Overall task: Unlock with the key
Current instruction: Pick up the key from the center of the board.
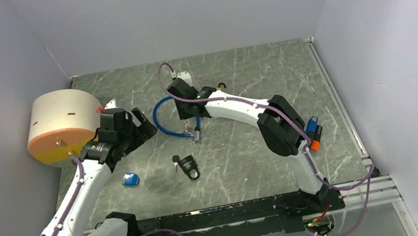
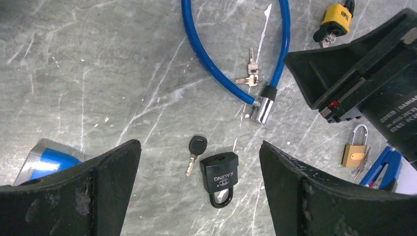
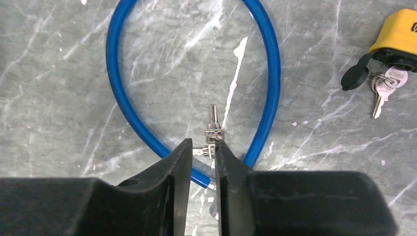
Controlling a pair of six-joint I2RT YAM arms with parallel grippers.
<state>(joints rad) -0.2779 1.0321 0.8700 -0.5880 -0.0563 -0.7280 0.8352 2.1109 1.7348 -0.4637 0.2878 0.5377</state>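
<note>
Left claw (image 2: 199, 143) is held wide open over the black padlock (image 2: 220, 172) and its key (image 2: 195, 147). Right claw (image 3: 202, 145) is narrowed above the small keys (image 3: 212, 132) inside the blue cable lock (image 3: 269, 73) on the table (image 3: 59, 98). They are not grasped.

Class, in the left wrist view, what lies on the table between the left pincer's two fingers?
A black padlock and a black-headed key beside it, apart. The left wrist view shows both under the open left pincer.
</note>
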